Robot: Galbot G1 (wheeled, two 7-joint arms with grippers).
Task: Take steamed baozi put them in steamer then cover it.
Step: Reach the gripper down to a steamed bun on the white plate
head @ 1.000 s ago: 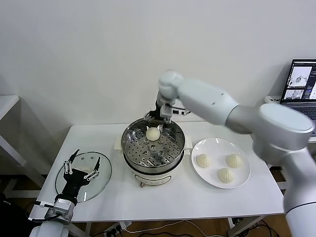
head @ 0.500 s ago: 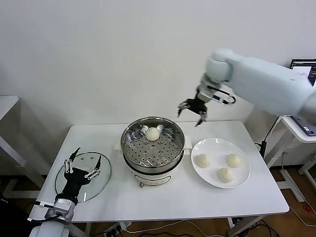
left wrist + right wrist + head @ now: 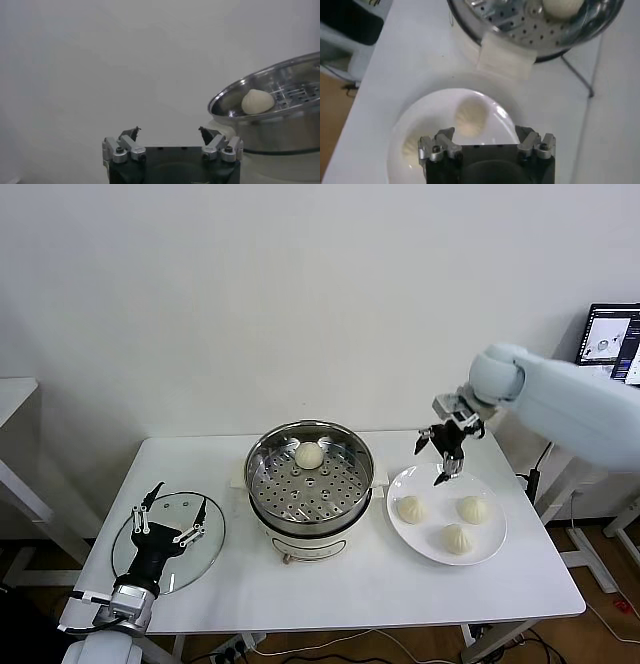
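The steamer (image 3: 310,489) stands mid-table with one steamed baozi (image 3: 309,454) on its perforated tray. Three more baozi (image 3: 411,508) (image 3: 473,508) (image 3: 455,537) lie on a white plate (image 3: 430,542) to its right. My right gripper (image 3: 432,461) hangs open and empty just above the plate's far-left rim; the right wrist view shows a baozi (image 3: 471,116) below its open gripper (image 3: 485,132). The glass cover (image 3: 205,549) lies flat at the table's left. My left gripper (image 3: 165,519) rests open over it, holding nothing. The left wrist view looks past that open gripper (image 3: 169,132) to the steamer (image 3: 270,122).
A laptop (image 3: 610,349) sits on a stand beyond the table's right edge. A white side table edge (image 3: 15,399) shows at far left. The wall runs close behind the table.
My right arm has swung from over the steamer to the right and down, still moving above the plate with open, empty jaws. One baozi stays in the steamer. The left arm has not moved.
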